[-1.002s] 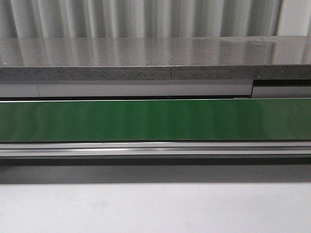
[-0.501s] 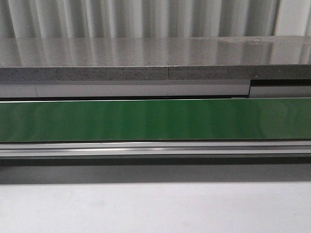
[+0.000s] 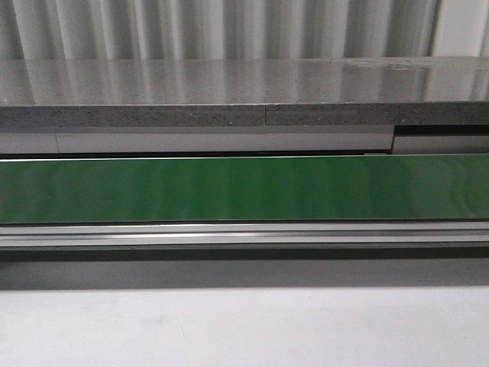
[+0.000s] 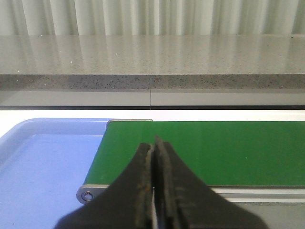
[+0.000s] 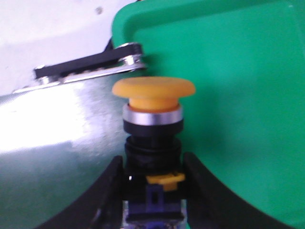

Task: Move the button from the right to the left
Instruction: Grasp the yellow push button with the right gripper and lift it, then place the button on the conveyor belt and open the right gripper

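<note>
1. Right hand (image 5: 153,191): I see its two dark fingers (image 5: 107,193) clamped on either side of the button (image 5: 153,119), gripping the lower body just under the black collar; the fingers are parted only by the button's width.
2. I read the button as upright in that grip, its yellow-orange mushroom cap pointing away from the wrist, a silver ring beneath it, then the black neck and a blue block with a small yellow tab down between the fingers.
3. Behind the button, I see a green tray (image 5: 248,71) and a shiny green conveyor belt (image 5: 57,143); whether the button touches anything below I cannot tell.
4. Left hand (image 4: 153,157): I see its fingers pressed together with nothing between them, clenched empty, held over the end of the belt, with a blue tray (image 4: 43,167) just beside it.
5. I find no readable writing or labels anywhere.
6. From the front view I see only the belt and the grey table (image 3: 244,321); neither arm shows there.
</note>
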`<state>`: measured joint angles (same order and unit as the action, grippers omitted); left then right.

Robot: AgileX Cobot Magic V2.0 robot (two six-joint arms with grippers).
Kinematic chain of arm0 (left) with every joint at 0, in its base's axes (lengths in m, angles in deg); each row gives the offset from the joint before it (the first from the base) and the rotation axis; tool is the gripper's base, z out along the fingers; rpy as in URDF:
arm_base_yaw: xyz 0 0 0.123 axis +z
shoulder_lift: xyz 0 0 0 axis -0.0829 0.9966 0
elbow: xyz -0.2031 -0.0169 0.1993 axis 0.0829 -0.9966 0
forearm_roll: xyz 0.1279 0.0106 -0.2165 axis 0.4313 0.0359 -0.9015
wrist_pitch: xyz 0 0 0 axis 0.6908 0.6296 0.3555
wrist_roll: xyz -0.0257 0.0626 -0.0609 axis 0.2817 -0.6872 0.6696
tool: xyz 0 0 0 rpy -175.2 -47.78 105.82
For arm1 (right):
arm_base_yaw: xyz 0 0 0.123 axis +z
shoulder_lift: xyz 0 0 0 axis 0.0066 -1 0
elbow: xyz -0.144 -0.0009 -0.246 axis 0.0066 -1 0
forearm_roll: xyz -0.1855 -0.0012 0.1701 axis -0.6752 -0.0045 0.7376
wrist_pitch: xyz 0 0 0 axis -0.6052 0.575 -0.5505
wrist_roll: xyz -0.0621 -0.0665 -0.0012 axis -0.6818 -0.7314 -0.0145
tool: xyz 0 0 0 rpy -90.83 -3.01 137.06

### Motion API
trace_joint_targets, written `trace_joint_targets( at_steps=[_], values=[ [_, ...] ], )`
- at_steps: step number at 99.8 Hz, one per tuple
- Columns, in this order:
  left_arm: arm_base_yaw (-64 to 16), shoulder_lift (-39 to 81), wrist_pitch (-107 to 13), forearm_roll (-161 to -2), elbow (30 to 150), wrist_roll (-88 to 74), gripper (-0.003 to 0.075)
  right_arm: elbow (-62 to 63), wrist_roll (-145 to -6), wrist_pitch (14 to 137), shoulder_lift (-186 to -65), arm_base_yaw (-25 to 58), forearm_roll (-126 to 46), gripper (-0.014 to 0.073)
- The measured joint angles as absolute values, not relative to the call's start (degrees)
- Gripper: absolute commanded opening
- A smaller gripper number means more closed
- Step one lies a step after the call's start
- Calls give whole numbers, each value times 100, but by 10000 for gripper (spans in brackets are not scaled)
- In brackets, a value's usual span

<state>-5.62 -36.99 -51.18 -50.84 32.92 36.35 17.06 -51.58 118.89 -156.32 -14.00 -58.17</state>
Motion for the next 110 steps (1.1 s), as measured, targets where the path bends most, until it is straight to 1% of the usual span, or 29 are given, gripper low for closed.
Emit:
trace_joint_targets(
  at_steps=[27,46,76,110],
  values=[
    [-562,-3699,-5118,-5084,3292,3635,-20,1706,-5158,12280,-15621,-217,-5586,70],
    [-562,-3699,-5118,-5084,3292,3635,-20,1706,-5158,12356,-15851,288,-5415,70],
    [-562,-3699,-5118,-5084,3292,3635,-20,1573,-5158,12266,-16507,408,-5341,83],
    [-562,-3699,-5118,-5084,3292,3635,-20,1561,-5158,12154,-16569,408,-5341,87]
  ],
)
